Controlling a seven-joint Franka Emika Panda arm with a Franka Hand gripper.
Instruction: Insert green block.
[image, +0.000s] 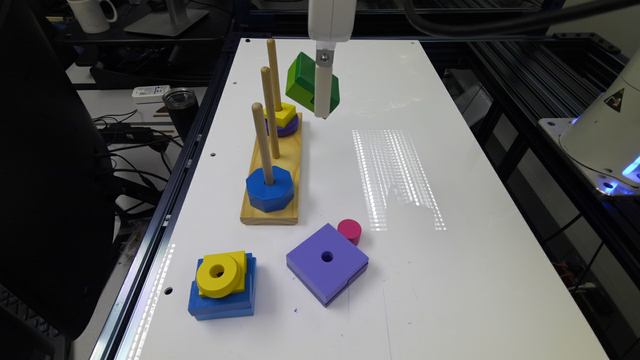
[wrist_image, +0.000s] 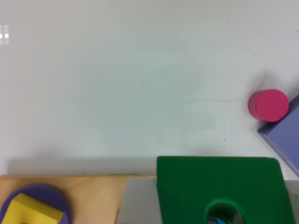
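Note:
The green block (image: 300, 80) hangs tilted in the air, with my gripper (image: 322, 111) shut on it, just to the exterior view's right of the far peg (image: 273, 70). In the wrist view the green block (wrist_image: 219, 182) shows its round centre hole, and one grey finger (wrist_image: 138, 200) lies against its side. Three upright pegs stand on a wooden base (image: 285, 175). The far peg carries a yellow square (image: 282, 114) on a purple disc. The middle peg (image: 270, 110) is bare. A blue octagon (image: 269, 189) sits on the near peg.
A big purple square block (image: 327, 262) and a pink cylinder (image: 349, 230) lie in front of the base. A yellow ring (image: 219, 274) rests on a blue block (image: 222, 302) near the table's front left edge. The white table (image: 450, 175) stretches open to the right.

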